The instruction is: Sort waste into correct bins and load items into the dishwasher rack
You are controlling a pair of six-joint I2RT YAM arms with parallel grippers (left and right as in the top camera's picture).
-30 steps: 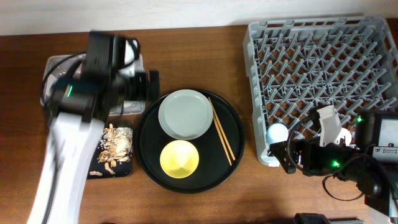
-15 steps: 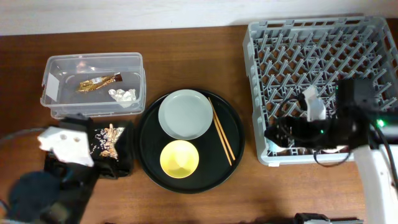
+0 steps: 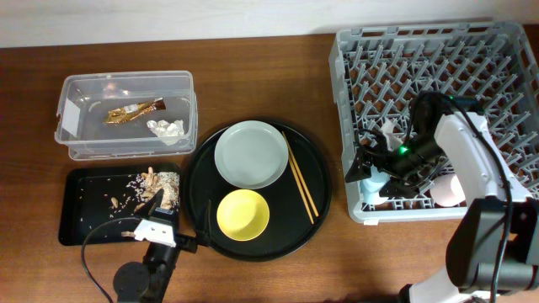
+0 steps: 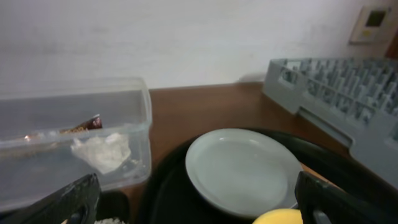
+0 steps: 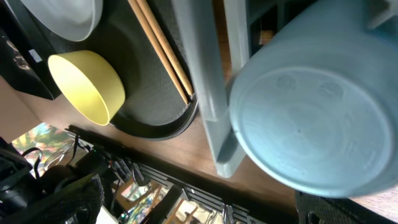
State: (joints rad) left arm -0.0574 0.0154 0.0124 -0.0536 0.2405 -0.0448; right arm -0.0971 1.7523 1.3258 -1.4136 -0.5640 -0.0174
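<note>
Well left of the dishwasher rack [image 3: 438, 59], level with its front edge: left gripper [image 4: 196, 183], fingers wide apart, holding nothing. Rack's front-left corner: right gripper [image 3: 366, 171] at the blue cup [image 5: 311, 118], cup base facing the wrist camera, fingers open, not clamped; 1 pink cup [image 3: 446, 190] just right of it. Judgement: settle the cup between pegs, clear of the rack wall, release only once steady; yellow bowl [image 3: 242, 214], 2 chopsticks [image 3: 301, 177], plate [image 3: 250, 154] wait left of the rack.

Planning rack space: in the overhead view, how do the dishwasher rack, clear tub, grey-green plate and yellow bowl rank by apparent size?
Largest to smallest:
1. dishwasher rack
2. clear tub
3. plate
4. yellow bowl
</note>
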